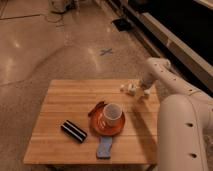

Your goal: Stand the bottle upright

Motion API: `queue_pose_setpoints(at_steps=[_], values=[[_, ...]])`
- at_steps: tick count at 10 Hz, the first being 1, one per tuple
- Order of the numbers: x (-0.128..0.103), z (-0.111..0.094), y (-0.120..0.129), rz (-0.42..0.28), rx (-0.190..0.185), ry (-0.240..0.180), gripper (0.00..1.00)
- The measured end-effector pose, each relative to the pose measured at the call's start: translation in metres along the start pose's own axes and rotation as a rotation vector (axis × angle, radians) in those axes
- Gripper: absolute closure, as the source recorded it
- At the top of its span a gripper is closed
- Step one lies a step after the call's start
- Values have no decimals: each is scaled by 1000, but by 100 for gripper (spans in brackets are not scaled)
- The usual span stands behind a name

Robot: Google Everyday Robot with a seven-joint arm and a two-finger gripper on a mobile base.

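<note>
My gripper (138,93) hangs from the white arm (160,70) near the back right of the wooden table, low over the tabletop. Its jaws stand open. Nothing is lifted off the table.
A translucent cup (113,114) stands on an orange plate (100,127) in the middle of the table, with a reddish item (96,108) at the plate's left rim. A black block (74,131) and a blue object (105,148) lie near the front edge. The robot's white body (182,135) fills the right.
</note>
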Motion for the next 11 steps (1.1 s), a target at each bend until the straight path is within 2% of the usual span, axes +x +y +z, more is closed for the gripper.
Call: queue_pose_setpoints(at_steps=[2,4,6,8,10,11], values=[[-4,-2,-9,5,23,3,20],[-11,-2,-10,24,17,-22,20],[-13,5,6,50,-40,-86,20],[-3,13,23,79,-100,-148,20],[14,18,32,92,-140,-184,22],[20,20,34,91,-153,-195,27]])
